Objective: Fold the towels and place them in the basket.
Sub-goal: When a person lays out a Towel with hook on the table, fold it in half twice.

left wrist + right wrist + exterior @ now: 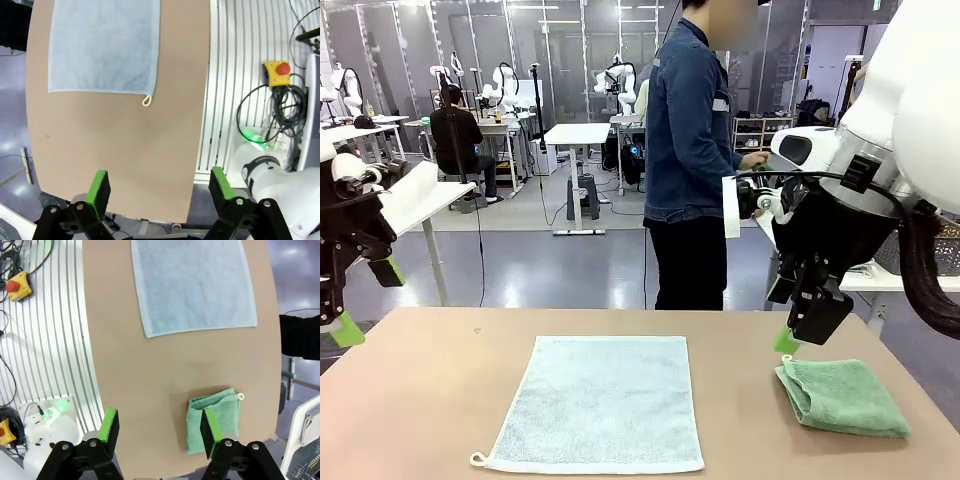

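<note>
Blue towel (598, 400) flat centre; folded green towel (845, 397) beneath right end effector (159, 424), released, empty.

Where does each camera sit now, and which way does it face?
Front: between the arms, facing across the table at the person; left pincer, right pincer show.
Left wrist: looks down on the table past its open pincer.
Right wrist: looks down past its open pincer at the folded green towel.
Shared: all see the flat blue towel.

We face across the surface (420, 400) from its near edge; both wrist cameras look straight down from well above, sharing the pale blue towel (104, 45).
</note>
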Controlling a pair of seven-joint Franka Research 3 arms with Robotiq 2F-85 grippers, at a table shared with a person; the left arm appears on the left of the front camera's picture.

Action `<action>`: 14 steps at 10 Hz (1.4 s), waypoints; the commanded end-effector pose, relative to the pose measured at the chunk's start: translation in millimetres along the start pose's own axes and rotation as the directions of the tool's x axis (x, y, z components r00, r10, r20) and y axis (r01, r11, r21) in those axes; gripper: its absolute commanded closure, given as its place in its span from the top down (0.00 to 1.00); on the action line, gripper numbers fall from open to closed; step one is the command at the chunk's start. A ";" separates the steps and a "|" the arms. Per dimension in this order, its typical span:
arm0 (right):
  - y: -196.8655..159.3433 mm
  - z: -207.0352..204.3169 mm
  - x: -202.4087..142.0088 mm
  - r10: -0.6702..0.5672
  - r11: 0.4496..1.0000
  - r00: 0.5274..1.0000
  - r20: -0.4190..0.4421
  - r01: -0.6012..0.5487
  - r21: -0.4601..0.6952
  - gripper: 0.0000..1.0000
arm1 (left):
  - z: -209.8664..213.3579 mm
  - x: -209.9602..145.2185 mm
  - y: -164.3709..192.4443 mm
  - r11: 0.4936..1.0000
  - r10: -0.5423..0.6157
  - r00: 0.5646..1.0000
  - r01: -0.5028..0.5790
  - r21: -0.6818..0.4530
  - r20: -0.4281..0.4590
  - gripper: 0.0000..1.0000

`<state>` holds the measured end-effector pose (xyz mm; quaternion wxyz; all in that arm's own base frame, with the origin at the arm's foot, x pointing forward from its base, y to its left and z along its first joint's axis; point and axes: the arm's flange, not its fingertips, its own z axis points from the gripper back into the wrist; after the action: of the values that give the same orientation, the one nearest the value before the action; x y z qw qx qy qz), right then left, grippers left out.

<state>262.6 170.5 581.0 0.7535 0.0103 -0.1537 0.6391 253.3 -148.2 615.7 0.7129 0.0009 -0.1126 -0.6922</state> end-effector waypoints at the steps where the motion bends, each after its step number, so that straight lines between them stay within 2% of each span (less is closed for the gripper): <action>1: 1.4 -23.7 7.9 0.019 1.000 1.000 -0.014 -0.019 0.014 0.82 | -20.5 6.0 11.3 1.000 -0.012 1.000 0.012 0.028 -0.013 1.00; 3: 6.7 -57.3 16.1 0.014 0.999 1.000 0.006 -0.015 0.043 0.82 | -56.8 14.3 21.8 1.000 -0.021 0.999 0.021 -0.003 -0.024 1.00; 4: 8.0 -73.9 21.6 0.031 0.998 0.999 -0.025 -0.030 0.053 0.82 | -80.3 18.0 24.6 1.000 -0.007 0.999 0.008 0.014 -0.049 1.00; 7: 18.4 -120.9 29.6 0.023 0.998 0.996 -0.089 -0.018 0.054 0.82 | -144.9 18.2 27.2 0.999 -0.018 1.000 0.017 -0.045 -0.012 1.00; 10: 18.0 -170.7 43.3 0.061 0.991 0.991 -0.118 -0.046 0.127 0.82 | -201.7 15.8 31.6 0.997 -0.016 0.998 0.020 -0.074 0.054 1.00; 14: 11.2 -228.4 48.8 0.089 0.984 0.985 -0.149 -0.064 0.166 0.82 | -261.1 18.4 48.7 0.990 -0.028 0.998 0.034 -0.135 0.051 1.00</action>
<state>300.7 259.6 385.2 0.7347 0.0175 -0.0429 0.6768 339.0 -205.8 381.4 0.7069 -0.0506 -0.0704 -0.7020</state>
